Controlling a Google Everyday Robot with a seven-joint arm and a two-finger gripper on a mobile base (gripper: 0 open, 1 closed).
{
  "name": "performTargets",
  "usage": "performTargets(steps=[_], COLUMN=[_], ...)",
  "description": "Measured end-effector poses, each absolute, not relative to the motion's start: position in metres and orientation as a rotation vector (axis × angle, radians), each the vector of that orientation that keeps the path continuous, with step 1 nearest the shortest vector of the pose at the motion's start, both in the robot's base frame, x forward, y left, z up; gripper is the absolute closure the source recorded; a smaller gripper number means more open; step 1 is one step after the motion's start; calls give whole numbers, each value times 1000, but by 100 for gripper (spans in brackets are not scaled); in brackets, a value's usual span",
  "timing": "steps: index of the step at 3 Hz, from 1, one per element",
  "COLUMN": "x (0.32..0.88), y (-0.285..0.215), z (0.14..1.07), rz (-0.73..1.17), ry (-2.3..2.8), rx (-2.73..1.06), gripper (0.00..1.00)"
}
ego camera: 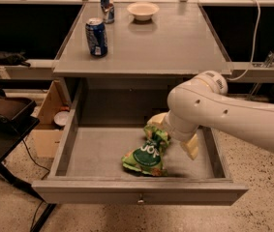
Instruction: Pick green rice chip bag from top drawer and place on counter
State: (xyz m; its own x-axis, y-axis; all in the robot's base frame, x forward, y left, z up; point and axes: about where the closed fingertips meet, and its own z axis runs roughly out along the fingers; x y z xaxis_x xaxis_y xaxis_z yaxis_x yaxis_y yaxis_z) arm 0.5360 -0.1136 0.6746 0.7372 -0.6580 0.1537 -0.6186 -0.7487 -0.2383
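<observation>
The green rice chip bag lies in the open top drawer, right of its middle, with the dark green label facing up. My gripper reaches down into the drawer at the bag's upper right end. Its two cream fingers are spread apart, one behind the bag's top and one to its right. The bag rests on the drawer floor. The white arm hides the gripper's palm and part of the bag's top. The counter is the grey tabletop above the drawer.
On the counter stand a blue soda can at the left, a second can at the back and a white bowl. A cardboard box and a dark chair are left of the drawer.
</observation>
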Motion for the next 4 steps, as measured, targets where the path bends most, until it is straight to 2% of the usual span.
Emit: performTargets(steps=[1,2,4], x=[540,541,534], y=[-98,-72,-70], z=[639,617,617], rz=[-272,-204,-195], ry=[1010,948,952], rx=[-2759,-2739,-2734], gripper=[0,14,61])
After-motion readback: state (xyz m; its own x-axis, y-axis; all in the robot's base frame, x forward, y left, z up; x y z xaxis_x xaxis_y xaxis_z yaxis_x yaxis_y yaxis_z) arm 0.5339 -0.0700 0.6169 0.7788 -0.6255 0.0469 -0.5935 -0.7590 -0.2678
